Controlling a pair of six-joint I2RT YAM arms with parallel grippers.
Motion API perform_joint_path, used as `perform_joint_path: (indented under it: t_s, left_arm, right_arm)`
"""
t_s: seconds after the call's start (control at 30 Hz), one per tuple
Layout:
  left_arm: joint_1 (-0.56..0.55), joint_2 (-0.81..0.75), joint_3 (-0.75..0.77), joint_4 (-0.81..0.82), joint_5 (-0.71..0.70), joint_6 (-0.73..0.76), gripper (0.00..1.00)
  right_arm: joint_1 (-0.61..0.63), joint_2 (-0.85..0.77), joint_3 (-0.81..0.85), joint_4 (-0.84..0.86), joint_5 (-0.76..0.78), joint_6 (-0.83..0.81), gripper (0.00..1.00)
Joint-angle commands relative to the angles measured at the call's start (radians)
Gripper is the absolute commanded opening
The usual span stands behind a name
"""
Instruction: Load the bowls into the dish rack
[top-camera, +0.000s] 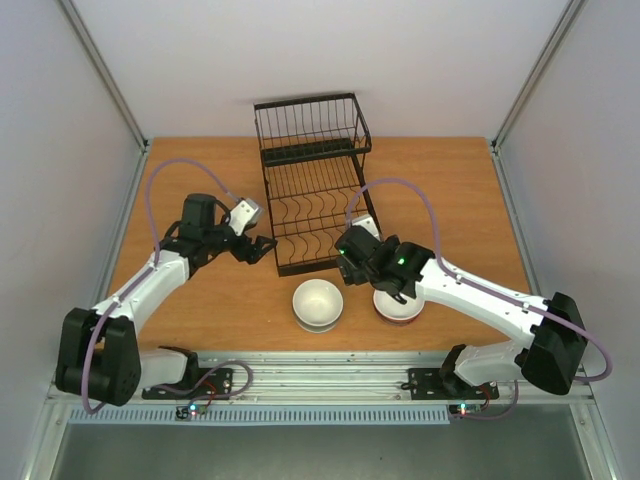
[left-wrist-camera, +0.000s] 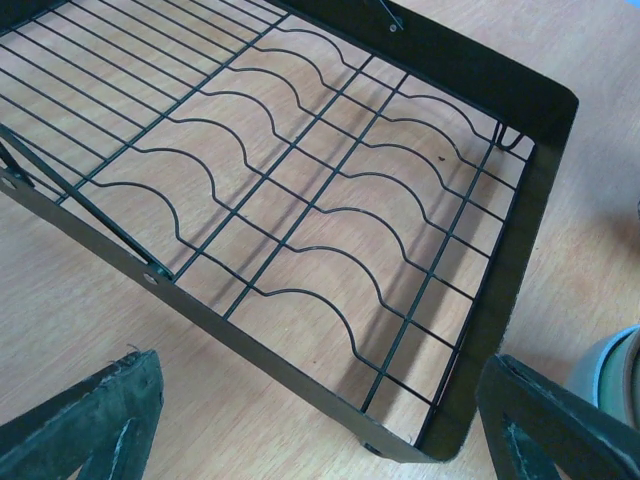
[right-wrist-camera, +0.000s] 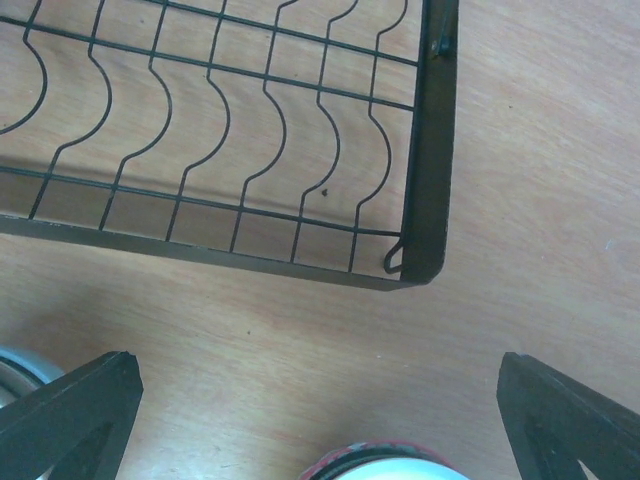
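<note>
Dish rack (top-camera: 312, 185): black wire, standing mid-desk, long axis running away from the arms, taller basket section at the far end; the wavy dividers hold nothing in the portions seen.
Rack near edge: its dark rim shows in both wrist views (left-wrist-camera: 300, 375) (right-wrist-camera: 200, 255), bare wood in front of it.
Cream bowl (top-camera: 318, 304): upright on the desk, just in front of the rack's near edge, between the two arms, nested in other bowls.
Dark red bowl (top-camera: 398, 306): on the desk to the right of the cream bowl, partly hidden beneath the right arm; its rim shows at the bottom of the right wrist view (right-wrist-camera: 385, 462).
Left gripper (top-camera: 262, 247): fingers wide apart, holding nothing, beside the rack's near left corner.
Right gripper (top-camera: 352, 262): fingers wide apart, holding nothing, near the rack's near right corner, above and behind the dark red bowl.
Desk (top-camera: 460, 200): open wood on both sides of the rack; grey walls bound left and right edges.
Writing: none legible.
</note>
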Motion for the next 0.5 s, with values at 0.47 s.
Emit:
perform_joint_path:
  t_s: [0.47]
  left_arm:
    - [-0.132, 0.082, 0.194, -0.245, -0.065, 0.022, 0.75]
  right_arm:
    - [0.004, -0.066, -0.014, 0.028, -0.388, 0.036, 0.78]
